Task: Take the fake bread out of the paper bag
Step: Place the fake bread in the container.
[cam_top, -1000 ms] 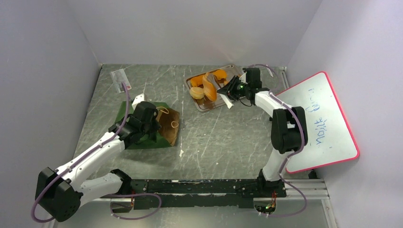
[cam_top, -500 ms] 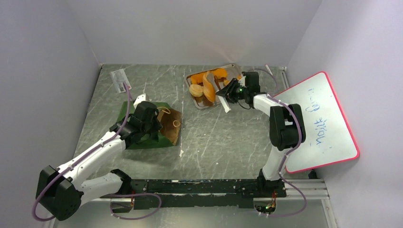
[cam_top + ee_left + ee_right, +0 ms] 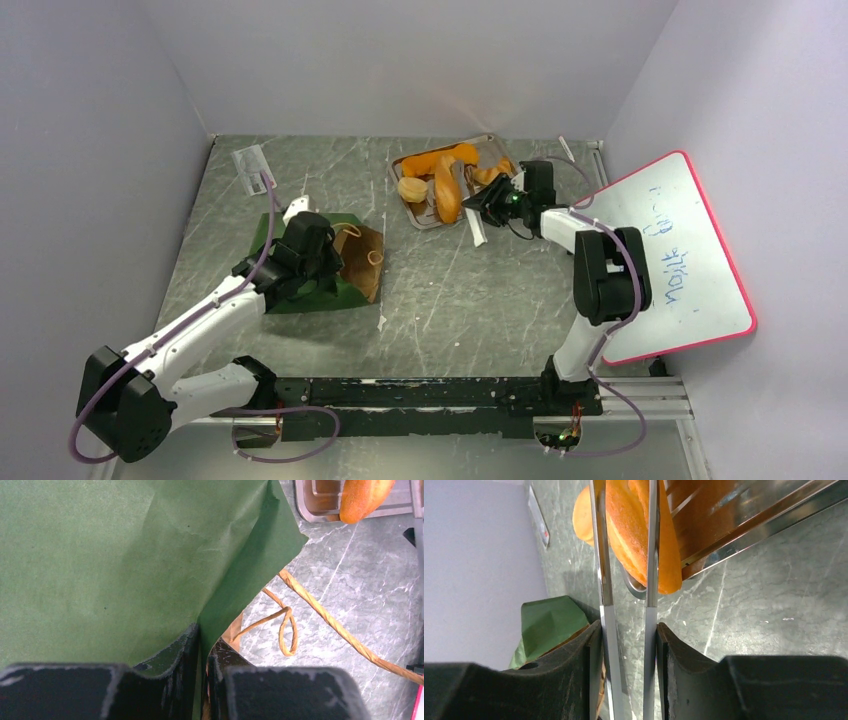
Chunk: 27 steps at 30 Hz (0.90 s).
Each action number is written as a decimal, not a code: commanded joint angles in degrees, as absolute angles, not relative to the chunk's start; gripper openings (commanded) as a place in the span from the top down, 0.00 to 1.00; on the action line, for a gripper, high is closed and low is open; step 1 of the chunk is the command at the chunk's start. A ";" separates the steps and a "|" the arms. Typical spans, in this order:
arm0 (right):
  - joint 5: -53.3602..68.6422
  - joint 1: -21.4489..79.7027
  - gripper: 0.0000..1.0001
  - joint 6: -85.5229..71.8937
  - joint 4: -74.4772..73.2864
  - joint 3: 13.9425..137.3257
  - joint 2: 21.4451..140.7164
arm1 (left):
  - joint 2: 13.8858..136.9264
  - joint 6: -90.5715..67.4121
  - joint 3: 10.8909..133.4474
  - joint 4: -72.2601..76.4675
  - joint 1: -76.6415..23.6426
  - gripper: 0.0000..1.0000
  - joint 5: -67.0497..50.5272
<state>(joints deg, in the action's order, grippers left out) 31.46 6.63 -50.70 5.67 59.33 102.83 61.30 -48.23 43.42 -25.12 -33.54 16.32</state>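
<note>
The left gripper is pinching the green wall of the paper bag, its jaws closed on the paper. The bag is lying flat on the table, long axis running left to right, brown mouth facing right. The fake bread is sitting on the metal tray. The long loaf is pointing toward the arms and overhanging the near rim. The right gripper is squeezing metal tongs, whose blades are to the right of that loaf, possibly touching it.

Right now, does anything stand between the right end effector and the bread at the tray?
Nothing visible blocks it. The right end effector holds tongs, whose two arms are to the right of the loaf overhanging the tray rim.
</note>
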 commanded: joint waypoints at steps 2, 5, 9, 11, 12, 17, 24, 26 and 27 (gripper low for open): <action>31.55 5.14 0.63 -51.73 7.50 59.64 98.44 | 61.82 -47.81 43.08 -22.37 -33.96 0.93 14.68; 31.18 5.02 0.63 -51.35 7.05 59.81 96.63 | 61.87 -47.97 43.10 -22.11 -34.23 0.93 14.85; 31.32 4.76 0.64 -51.19 6.51 59.90 94.96 | 61.64 -48.16 42.78 -22.00 -34.61 0.93 15.11; 31.42 4.81 0.64 -51.27 6.47 59.58 94.08 | 61.34 -48.12 42.50 -21.84 -34.72 0.93 15.05; 31.51 4.77 0.64 -51.28 6.38 59.24 93.26 | 61.16 -47.93 42.41 -21.62 -34.78 0.93 14.91; 31.28 4.84 0.64 -49.53 3.18 58.07 87.57 | 60.15 -46.89 41.35 -20.39 -34.84 0.93 14.37; 32.51 7.41 0.65 -44.31 -8.00 54.29 73.75 | 57.63 -45.05 38.87 -18.38 -35.05 0.93 14.37; 32.27 9.52 0.66 -42.98 -11.60 53.87 70.10 | 56.65 -45.53 38.04 -18.25 -35.20 0.93 15.53; 32.24 10.80 0.67 -42.62 -12.94 53.47 68.34 | 56.14 -45.67 37.59 -17.97 -35.32 0.93 16.09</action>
